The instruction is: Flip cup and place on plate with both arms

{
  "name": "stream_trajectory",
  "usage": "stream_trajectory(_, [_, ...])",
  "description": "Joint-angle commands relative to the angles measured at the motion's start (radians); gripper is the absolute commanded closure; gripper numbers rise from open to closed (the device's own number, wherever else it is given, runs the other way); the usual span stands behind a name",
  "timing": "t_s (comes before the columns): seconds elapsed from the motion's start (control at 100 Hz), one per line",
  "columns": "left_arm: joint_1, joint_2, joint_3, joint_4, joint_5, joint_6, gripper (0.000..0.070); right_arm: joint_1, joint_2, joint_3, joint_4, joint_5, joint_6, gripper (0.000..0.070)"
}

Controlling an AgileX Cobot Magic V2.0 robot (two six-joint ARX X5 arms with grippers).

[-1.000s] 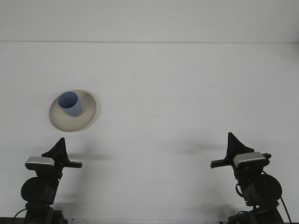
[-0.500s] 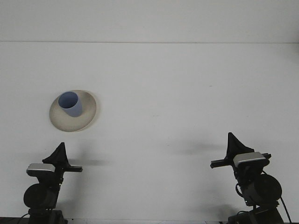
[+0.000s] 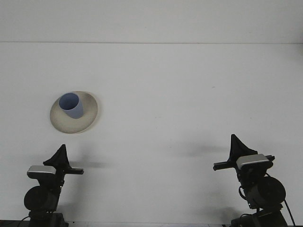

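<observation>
White tabletop [image 3: 180,94] fills the front view up to a pale back wall; nothing else lies on it apart from the task items and the two arms at the near edge.

Plate [image 3: 90,120]: cream, round, on the left half of the table, ahead of the left arm.

Cup [image 3: 71,105]: blue, standing on the plate with its mouth facing up, set toward the plate's far-left part.

Step in hand: judged from this layout, the flip and the placement are complete, and both arms are parked at the near edge, well apart from the plate. No further manipulation appears to be called for; the next move is at most to hold the rest pose.

Left gripper [image 3: 60,155]: touches nothing and holds nothing. Its fingers appear as one dark wedge; whether they are spread or pressed together cannot be determined.

Right gripper [image 3: 235,144]: likewise clear of all objects and empty; finger spacing cannot be determined.
</observation>
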Motion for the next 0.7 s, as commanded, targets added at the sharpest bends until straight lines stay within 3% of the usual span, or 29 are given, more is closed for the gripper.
stream_trajectory(0.0, [-0.002, -0.001, -0.020, 0.009, -0.003, -0.007, 0.0686, 0.001, 0.003, -0.002, 0.010, 0.001, -0.003, 0.0700])
stream_trajectory(0.21, [-0.002, -0.001, -0.020, 0.009, -0.003, -0.007, 0.0686, 0.001, 0.003, -0.002, 0.010, 0.010, -0.013, 0.0700])
stream_trajectory(0.33, [-0.002, -0.001, -0.020, 0.009, -0.003, -0.007, 0.0686, -0.028, -0.012, -0.023, 0.008, 0.036, -0.085, 0.0700])
stream_trajectory(0.5, [-0.002, -0.001, -0.020, 0.009, -0.003, -0.007, 0.0686, -0.121, -0.133, -0.136, 0.020, -0.057, -0.193, 0.0700])
stream_trajectory(0.69, [-0.002, -0.001, -0.020, 0.009, -0.003, -0.007, 0.0686, -0.205, -0.312, -0.296, 0.021, -0.063, -0.292, 0.0700])
